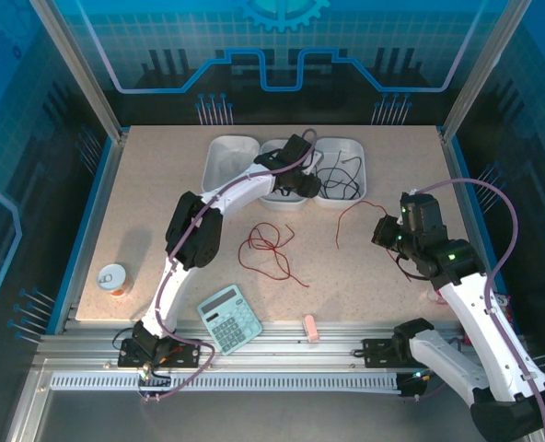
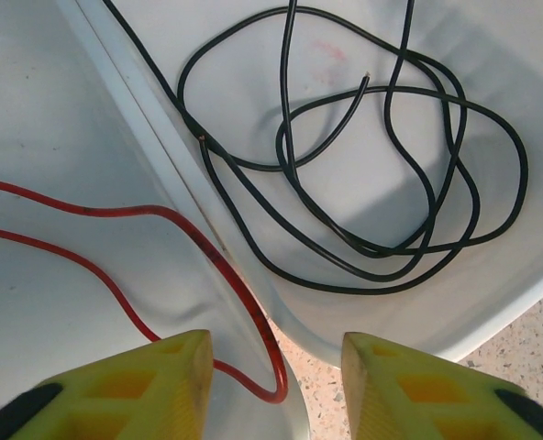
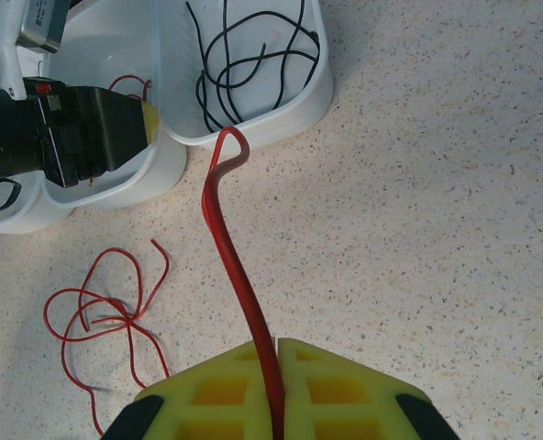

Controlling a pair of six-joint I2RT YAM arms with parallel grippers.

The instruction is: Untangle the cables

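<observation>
My right gripper (image 3: 279, 348) is shut on a red cable (image 3: 227, 240) that rises stiffly toward the white trays; from above, this strand (image 1: 351, 215) curves left of the gripper (image 1: 384, 232). A second red cable (image 1: 268, 249) lies in a loose knotted tangle mid-table (image 3: 102, 307). A black cable (image 2: 363, 183) is coiled in the right tray (image 1: 355, 152). My left gripper (image 2: 276, 390) hangs open over the rim between the middle and right trays, and a red cable loop (image 2: 161, 215) in the middle tray bends just beside its left finger (image 2: 152, 385), not gripped.
Three white trays (image 1: 231, 157) stand side by side at the back. A calculator (image 1: 229, 318) and a pink eraser (image 1: 311, 329) lie near the front edge. A small orange-and-white cup (image 1: 113, 278) sits at the left. My left arm spans the table's left-centre.
</observation>
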